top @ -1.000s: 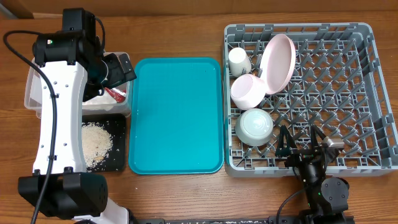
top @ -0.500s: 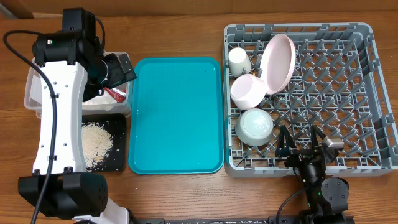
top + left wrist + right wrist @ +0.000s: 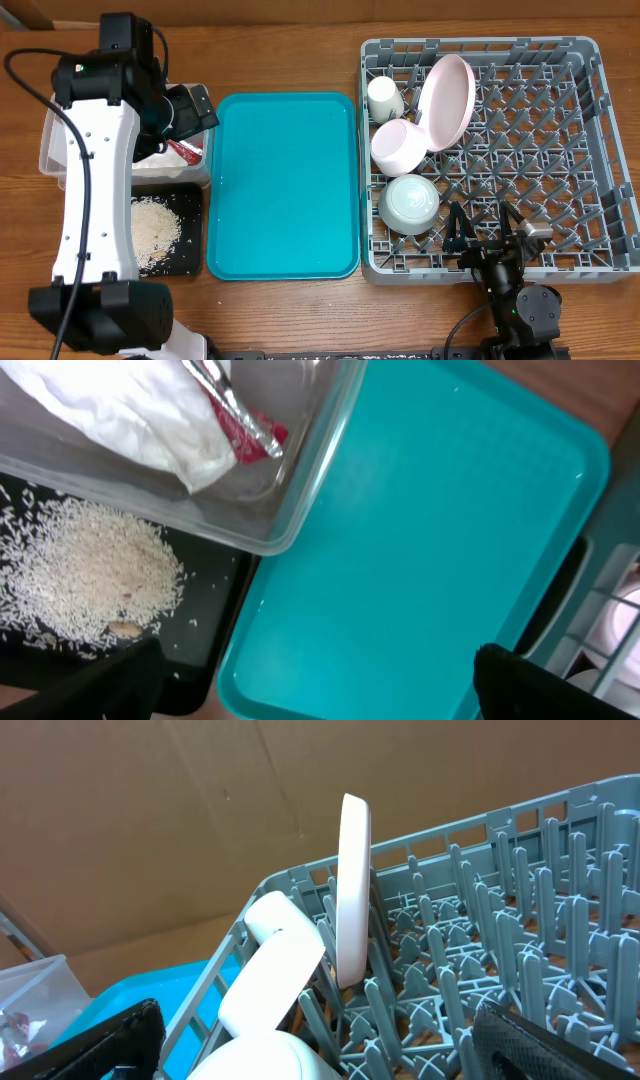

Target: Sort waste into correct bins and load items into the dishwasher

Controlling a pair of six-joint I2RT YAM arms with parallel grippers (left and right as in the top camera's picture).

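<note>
The clear tub (image 3: 55,150) holds the crumpled napkin (image 3: 130,410) and the red wrapper (image 3: 186,152), which also shows in the left wrist view (image 3: 250,428). The black tray (image 3: 190,255) holds the rice (image 3: 153,228). My left gripper (image 3: 192,108) hangs open and empty above the tub's right edge (image 3: 312,480). The dish rack (image 3: 560,150) holds the pink plate (image 3: 447,100) on edge, the white cup (image 3: 384,97), the pink bowl (image 3: 400,147) and the pale-green bowl (image 3: 410,203). My right gripper (image 3: 485,226) is open and empty at the rack's front edge. No chopsticks are in view.
The large teal tray (image 3: 285,185) lies between the bins and the rack, with nothing on it. The left arm stretches over the tub and the black tray. A cardboard wall (image 3: 200,800) stands behind the rack in the right wrist view.
</note>
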